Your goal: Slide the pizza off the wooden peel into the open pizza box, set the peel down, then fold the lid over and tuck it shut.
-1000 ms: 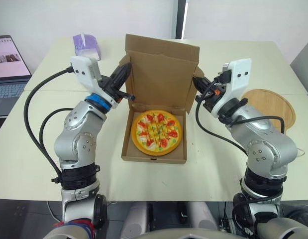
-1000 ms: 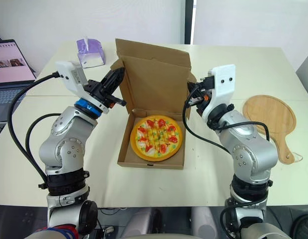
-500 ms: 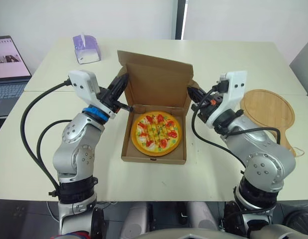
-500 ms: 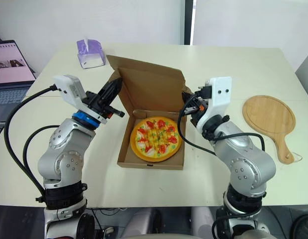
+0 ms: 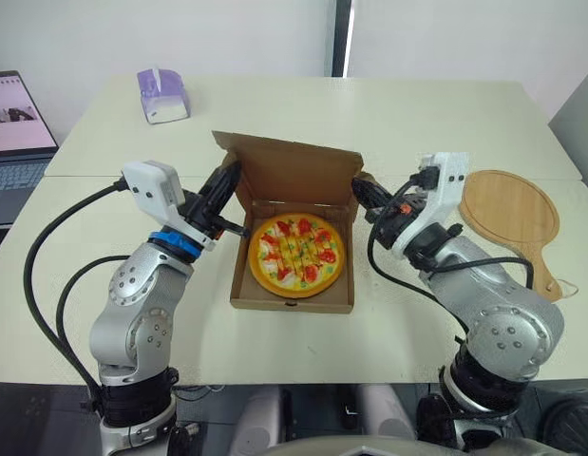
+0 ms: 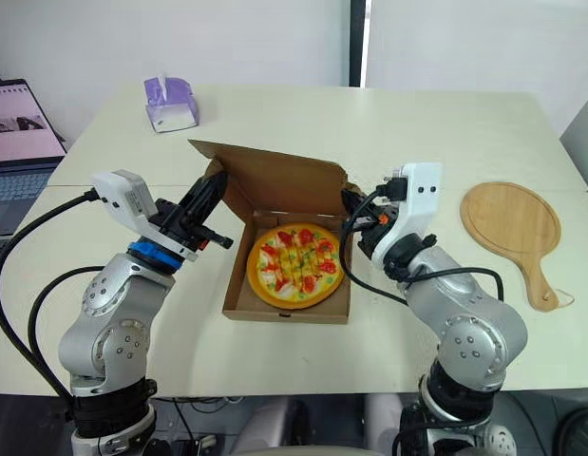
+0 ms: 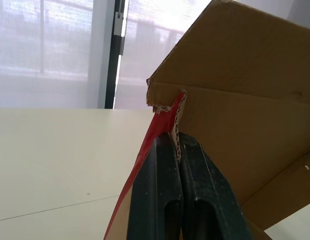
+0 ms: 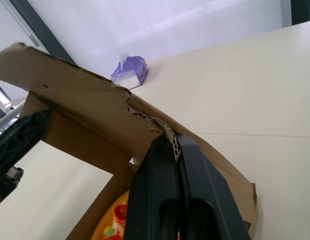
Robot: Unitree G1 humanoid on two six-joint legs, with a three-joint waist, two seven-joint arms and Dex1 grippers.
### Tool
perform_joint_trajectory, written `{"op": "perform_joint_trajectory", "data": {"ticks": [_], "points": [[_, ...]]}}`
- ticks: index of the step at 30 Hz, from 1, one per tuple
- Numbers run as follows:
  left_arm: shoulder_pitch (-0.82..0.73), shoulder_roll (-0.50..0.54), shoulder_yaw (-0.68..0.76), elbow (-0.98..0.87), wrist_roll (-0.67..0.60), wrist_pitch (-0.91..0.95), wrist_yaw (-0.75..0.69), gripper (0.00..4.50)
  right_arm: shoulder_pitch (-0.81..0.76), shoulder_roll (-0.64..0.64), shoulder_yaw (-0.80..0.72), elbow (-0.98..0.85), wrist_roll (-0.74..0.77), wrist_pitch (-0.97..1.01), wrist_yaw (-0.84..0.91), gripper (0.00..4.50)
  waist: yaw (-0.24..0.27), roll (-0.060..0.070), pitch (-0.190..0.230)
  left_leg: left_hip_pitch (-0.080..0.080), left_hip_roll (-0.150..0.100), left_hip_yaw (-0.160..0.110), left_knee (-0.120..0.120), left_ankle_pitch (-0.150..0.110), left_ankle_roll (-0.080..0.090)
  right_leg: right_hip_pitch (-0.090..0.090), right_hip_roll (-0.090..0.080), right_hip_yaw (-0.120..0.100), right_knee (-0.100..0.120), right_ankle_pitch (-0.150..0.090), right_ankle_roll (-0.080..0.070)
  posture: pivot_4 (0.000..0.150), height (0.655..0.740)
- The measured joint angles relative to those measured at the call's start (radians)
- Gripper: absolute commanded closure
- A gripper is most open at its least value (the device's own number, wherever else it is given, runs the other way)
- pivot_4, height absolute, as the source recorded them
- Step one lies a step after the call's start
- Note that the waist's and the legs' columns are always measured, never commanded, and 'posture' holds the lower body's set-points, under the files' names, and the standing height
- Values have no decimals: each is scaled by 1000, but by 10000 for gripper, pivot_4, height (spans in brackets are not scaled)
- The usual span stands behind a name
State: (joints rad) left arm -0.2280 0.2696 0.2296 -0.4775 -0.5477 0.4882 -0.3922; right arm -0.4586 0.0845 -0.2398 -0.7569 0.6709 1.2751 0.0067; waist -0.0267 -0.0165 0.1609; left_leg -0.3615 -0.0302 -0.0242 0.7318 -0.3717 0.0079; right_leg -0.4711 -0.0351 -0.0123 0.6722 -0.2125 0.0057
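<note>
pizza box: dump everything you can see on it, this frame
The pizza box is plain brown corrugated cardboard, shallow and square, sitting flat on the pale table. The pizza lies in its base. Its lid, hinged at the far edge, tilts forward over the base, partly folded and not shut. The left gripper pinches the lid's left side flap, where a red surface shows along the edge. The right gripper pinches the right flap.

A purple tissue pack point(image 5: 161, 93) stood near the far left corner of the pale tabletop point(image 5: 436, 114), with a white tissue poking from its top. Beyond the tabletop's left edge sat an open laptop point(image 5: 16, 133), its screen lit. A dark vertical post point(image 5: 342, 38) rose behind the far edge.
</note>
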Motion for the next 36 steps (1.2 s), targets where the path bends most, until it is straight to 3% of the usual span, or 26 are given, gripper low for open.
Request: {"op": "perform_joint_trajectory", "data": {"ticks": [8,13,23,30,36], "points": [[-2,0,-2,4,0,-15,7,45000,-125,-41,-59,92,46,52,-8,44757,0,0,0,-1,0,0,0,0,0,0,0,0,0,0,0,1500,7251],[-15,1,-2,18,1,-19,8,45000,-157,20,-133,105,97,120,-54,44757,0,0,0,-1,0,0,0,0,0,0,0,0,0,0,0,1500,7251],[82,-2,-19,-50,-7,-25,8,45000,20,38,-98,6,142,139,-56,44757,-1,1,-1,1,1,0,-2,0,1,2,0,0,-2,0,0,1500,7251],[214,-4,-49,-118,-15,-51,7,45000,131,18,-63,-18,176,121,-54,44757,-1,1,-1,31,3,-2,-20,-4,6,33,3,-2,-23,-1,1,1500,7251],[260,-2,-68,-141,0,-79,12,45000,167,-1,-45,-19,194,86,-52,44757,-1,2,-1,31,5,-2,-21,-3,6,34,6,-1,-25,-1,1,1500,7251]]}}
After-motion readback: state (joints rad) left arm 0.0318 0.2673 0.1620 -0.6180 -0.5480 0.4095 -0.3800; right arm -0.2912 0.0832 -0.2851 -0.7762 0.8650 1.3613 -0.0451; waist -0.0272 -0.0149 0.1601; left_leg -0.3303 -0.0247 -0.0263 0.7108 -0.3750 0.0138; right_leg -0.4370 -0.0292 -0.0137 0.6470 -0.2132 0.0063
